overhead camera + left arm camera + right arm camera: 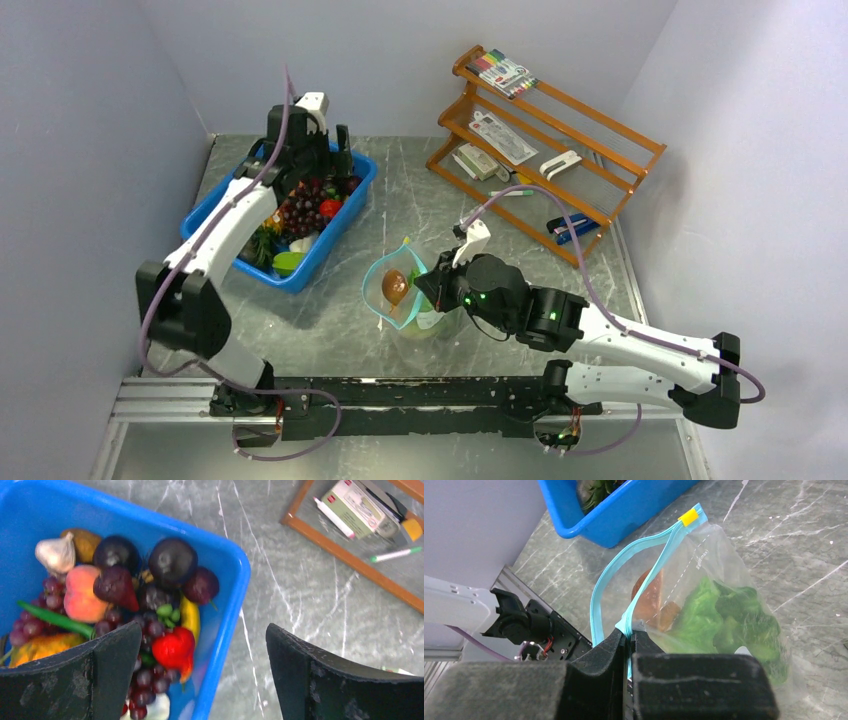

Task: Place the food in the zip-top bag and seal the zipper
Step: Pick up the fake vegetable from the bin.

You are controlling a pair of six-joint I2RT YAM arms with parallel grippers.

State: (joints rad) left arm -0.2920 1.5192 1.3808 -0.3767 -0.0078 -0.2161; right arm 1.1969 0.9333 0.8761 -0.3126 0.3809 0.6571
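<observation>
Right wrist: our right claw (628, 635) is fully closed, pinching the zipper (644, 545) at the point where its two teal tracks meet. Ahead of the fingers the strip loops open, with the yellow tip (688, 516) at its far end. The zip-top bag (734, 560) sits ahead and to the right of the claw, with lettuce (724, 620) and a brown round fruit (650, 592) inside.

On the left wrist view, our left claw (200, 647) is spread wide and empty above the blue bin (235, 575). The bin wall runs between the fingers, so one finger is over food and the other over the table (310, 605). A red toy fruit (175, 647) and grapes (145, 682) lie just inside the bin-side finger.

We read the step as fetching the next piece.
- Shift the left claw inward so both fingers clear the rim.
- Centre on one top-lying item and descend straight.
- The right pinch shouldn't pull: the film looks thin, so we expect the mouth to collapse easily.
- The zipper isn't sealed yet.
</observation>
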